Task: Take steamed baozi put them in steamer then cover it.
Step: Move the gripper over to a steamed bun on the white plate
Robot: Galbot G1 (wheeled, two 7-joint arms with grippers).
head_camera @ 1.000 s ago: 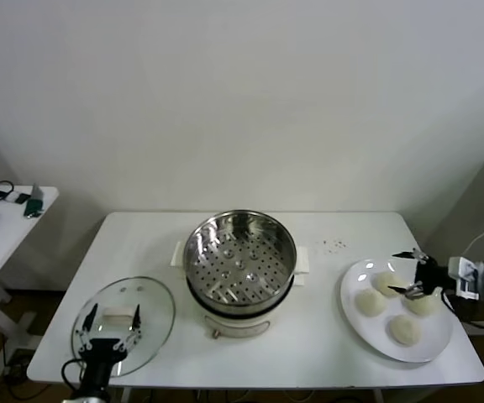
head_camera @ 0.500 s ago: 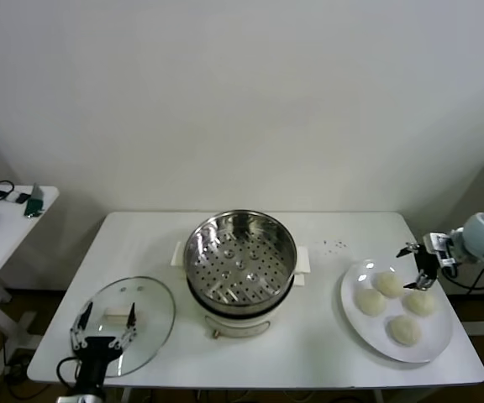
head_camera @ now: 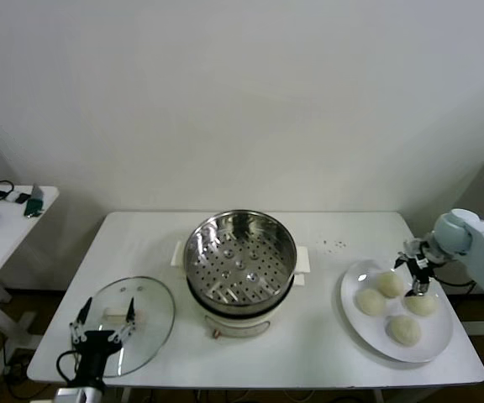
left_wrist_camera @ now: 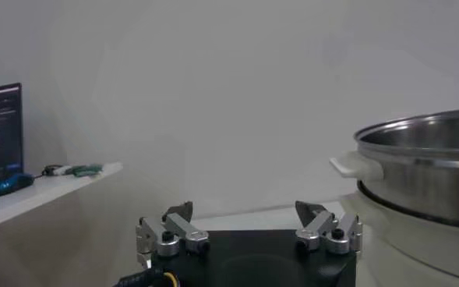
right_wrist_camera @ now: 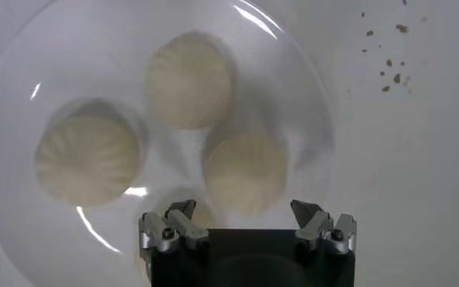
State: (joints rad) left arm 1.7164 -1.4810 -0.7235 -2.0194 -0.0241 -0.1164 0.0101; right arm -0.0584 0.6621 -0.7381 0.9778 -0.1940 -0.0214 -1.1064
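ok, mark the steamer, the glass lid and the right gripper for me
steamer (head_camera: 240, 260): head view, on the perforated tray inside.
glass lid (head_camera: 151, 304): head view, on bare glass right of its handle.
right gripper (head_camera: 415, 270): head view, midway between its open fingers, above the plate.

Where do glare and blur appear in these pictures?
Head view: bright reflections on the steamer wall and the glass lid. Right wrist view: white glare streaks on the plate rim, and the baozi look soft and blurred. Left wrist view: the background shelf is out of focus.
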